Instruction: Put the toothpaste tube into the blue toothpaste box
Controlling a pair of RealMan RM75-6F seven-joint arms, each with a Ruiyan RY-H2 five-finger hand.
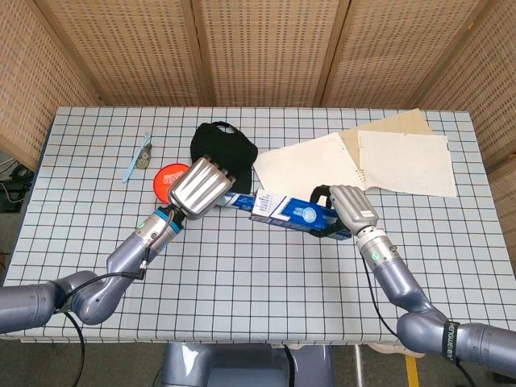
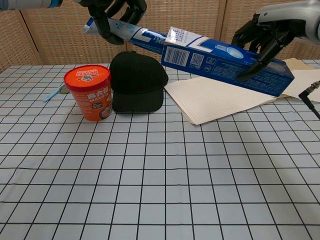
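Note:
My left hand [image 1: 201, 187] [image 2: 114, 12] grips the white and blue toothpaste tube [image 2: 132, 35] above the table. The tube's cap end is inside the open left end of the blue toothpaste box [image 2: 227, 66] [image 1: 292, 213]. My right hand [image 1: 348, 210] [image 2: 264, 36] holds the box by its right half, tilted slightly down to the right. In the head view only a short piece of the tube [image 1: 240, 199] shows between my left hand and the box.
An orange cup [image 2: 88, 92] [image 1: 170, 175] stands at the left, next to a black cap [image 2: 138, 86] [image 1: 222, 147]. A blue toothbrush [image 1: 135, 160] lies at the far left. Paper sheets [image 1: 367, 157] lie behind the box on the checked tablecloth [image 2: 160, 180].

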